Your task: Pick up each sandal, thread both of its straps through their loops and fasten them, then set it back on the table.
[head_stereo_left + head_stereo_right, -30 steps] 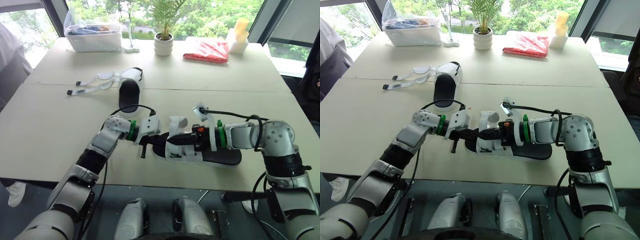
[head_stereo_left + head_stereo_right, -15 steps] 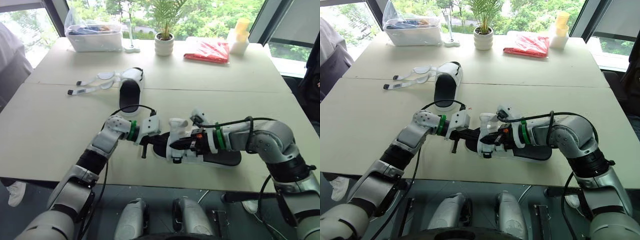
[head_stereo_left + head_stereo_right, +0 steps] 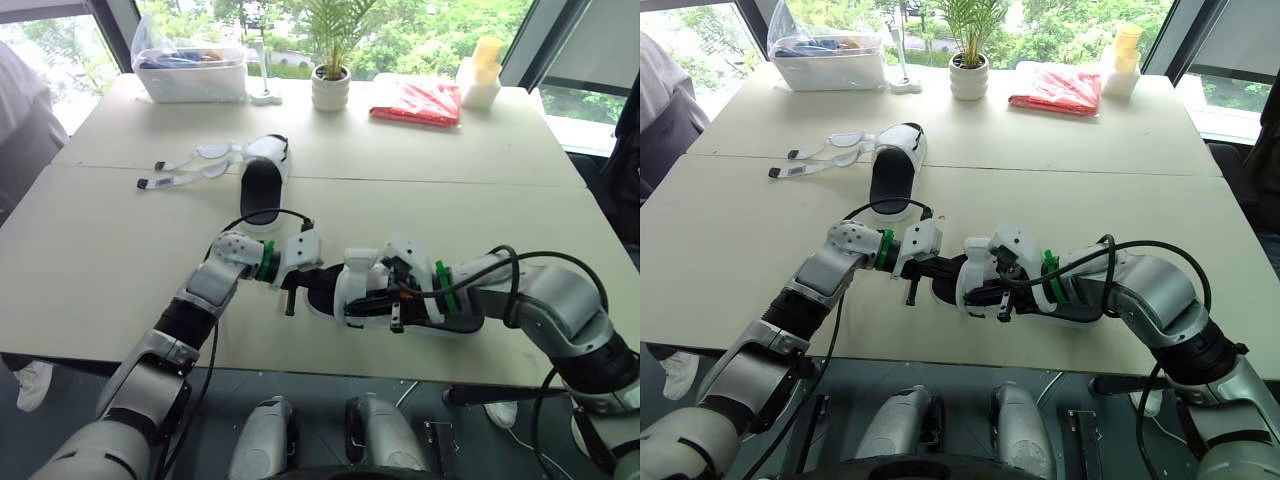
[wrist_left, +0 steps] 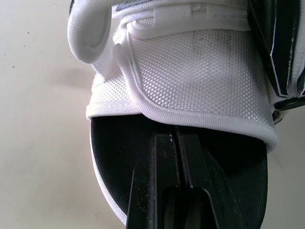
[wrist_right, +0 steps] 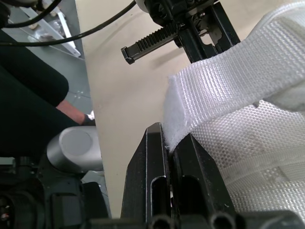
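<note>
Both were shut — our left gripper [image 4: 175, 138] on the sandal [image 4: 190, 62], right gripper [image 5: 170, 143] on the strap [image 5: 228, 81] end; tugging could free it.

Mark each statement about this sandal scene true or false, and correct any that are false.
1. The straps of the far sandal lie unfastened on the table. True.
2. The jaws of the right gripper pinch a white strap of the near sandal. True.
3. The near sandal's footbed is red. False: it is black.
4. The potted plant stands at the table's near edge. False: it stands at the far edge, beside the red packet.
</note>
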